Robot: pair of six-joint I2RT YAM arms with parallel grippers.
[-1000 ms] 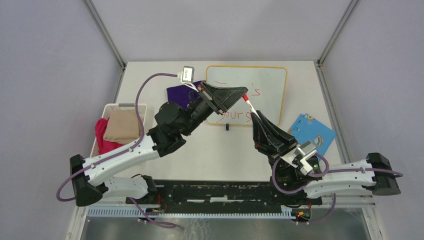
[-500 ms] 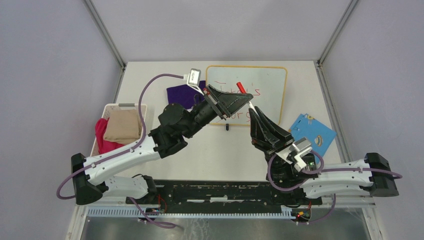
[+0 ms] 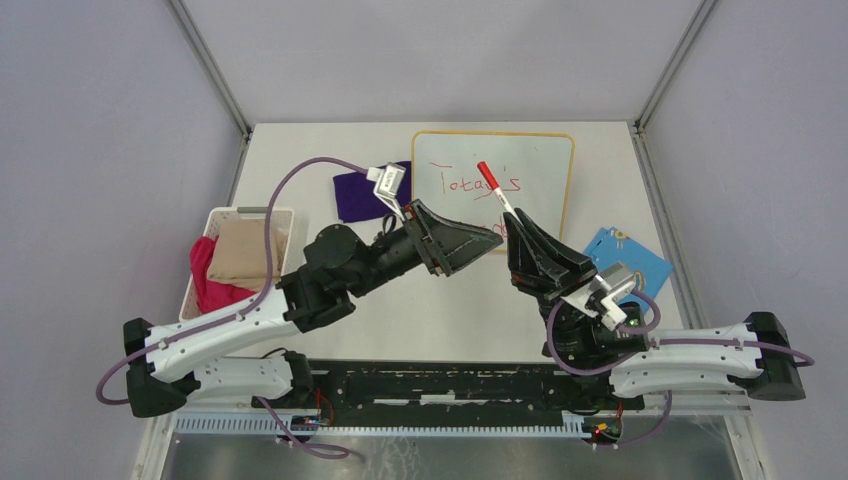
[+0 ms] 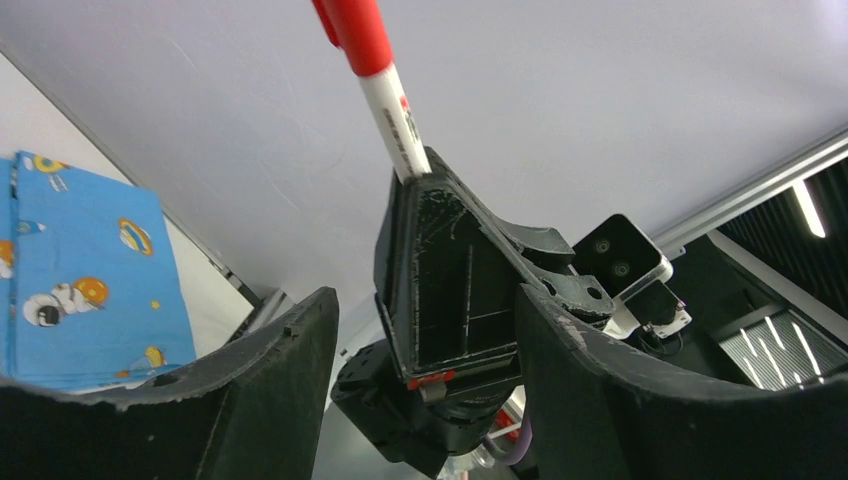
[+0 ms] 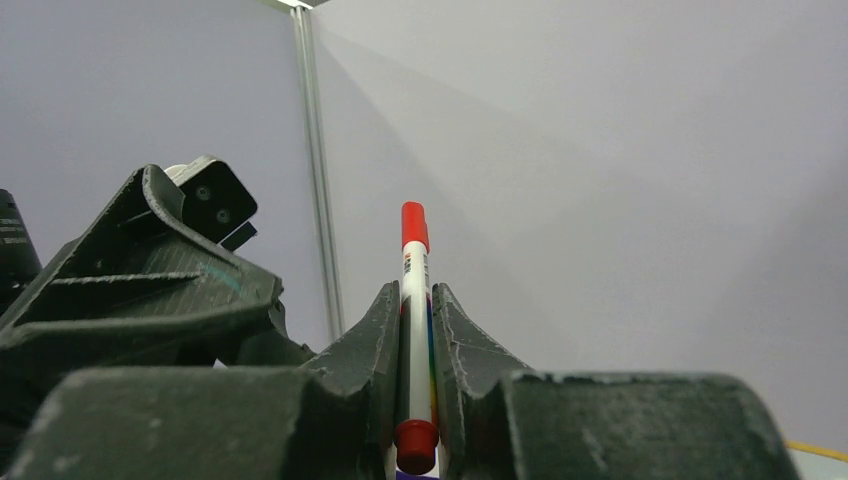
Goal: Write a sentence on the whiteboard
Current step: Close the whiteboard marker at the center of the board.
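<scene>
One whiteboard: you will find it lying flat at the far middle of the table, with a thin orange frame.
Sentence: you can read the top line in red handwriting, roughly "Totay's". The lower line sits behind the grippers and you cannot read it.
Marker: it has a white barrel with a red end. From above you see it across the board's writing. Your right wrist view shows it standing upright against the back wall, red end uppermost.
Right gripper: its fingers are pressed onto the marker's barrel, one on each side. It hangs over the board's near edge.
Left gripper: its fingers are spread wide with nothing between them. It sits just beside the right gripper, tip to tip, and its camera looks straight at the other's fingers and the marker.
Purple cloth: it lies just left of the board, partly under the left wrist.
Blue patterned sheet: it lies to the board's right, nearer you.
Basket: it is white and sits at the table's left edge, with a tan cloth on top of a pink cloth.
</scene>
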